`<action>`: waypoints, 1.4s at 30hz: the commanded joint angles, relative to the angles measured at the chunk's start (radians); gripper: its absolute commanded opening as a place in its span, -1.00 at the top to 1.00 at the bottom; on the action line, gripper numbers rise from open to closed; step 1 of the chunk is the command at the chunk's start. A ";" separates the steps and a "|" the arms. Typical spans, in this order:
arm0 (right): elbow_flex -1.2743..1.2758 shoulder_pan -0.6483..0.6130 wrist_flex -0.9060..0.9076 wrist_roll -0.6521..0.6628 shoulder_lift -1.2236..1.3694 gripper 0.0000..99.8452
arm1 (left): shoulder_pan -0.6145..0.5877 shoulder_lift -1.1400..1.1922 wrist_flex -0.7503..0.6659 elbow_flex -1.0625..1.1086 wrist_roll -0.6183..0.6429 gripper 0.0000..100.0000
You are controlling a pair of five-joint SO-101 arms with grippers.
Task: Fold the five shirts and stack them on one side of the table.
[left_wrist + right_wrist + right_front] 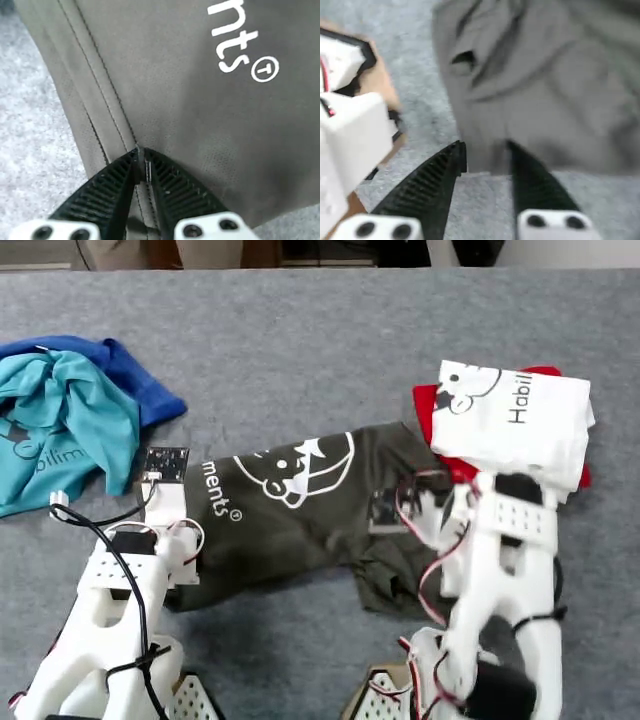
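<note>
Dark shirt: centre of table, third of five, fold in hand.
Left hand: clamped on hem, shirt's 9 o'clock.
Right hand: apart, straddling edge, 4 o'clock.
Next, probably: pinch, fold across.

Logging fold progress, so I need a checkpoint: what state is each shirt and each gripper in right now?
dark shirt: folded lengthwise, print up, rumpled at one end.
white shirt: folded, lying on the red shirt.
red shirt: under the white shirt, edges showing.
teal shirt: crumpled, unfolded.
blue shirt: crumpled, partly under the teal shirt.
left gripper: shut on the dark shirt's hem.
right gripper: open, dark shirt's edge between its fingers.
</note>
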 commanded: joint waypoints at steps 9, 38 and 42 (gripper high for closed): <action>0.283 0.018 -0.218 0.081 -0.096 0.57 | 0.018 0.001 0.002 -0.012 -0.006 0.96; 0.203 -0.019 -0.391 0.077 -0.099 0.99 | 0.015 0.001 0.002 -0.014 -0.006 0.95; 0.013 -0.076 -0.270 0.075 -0.099 0.99 | 0.015 0.001 0.002 -0.014 -0.005 0.95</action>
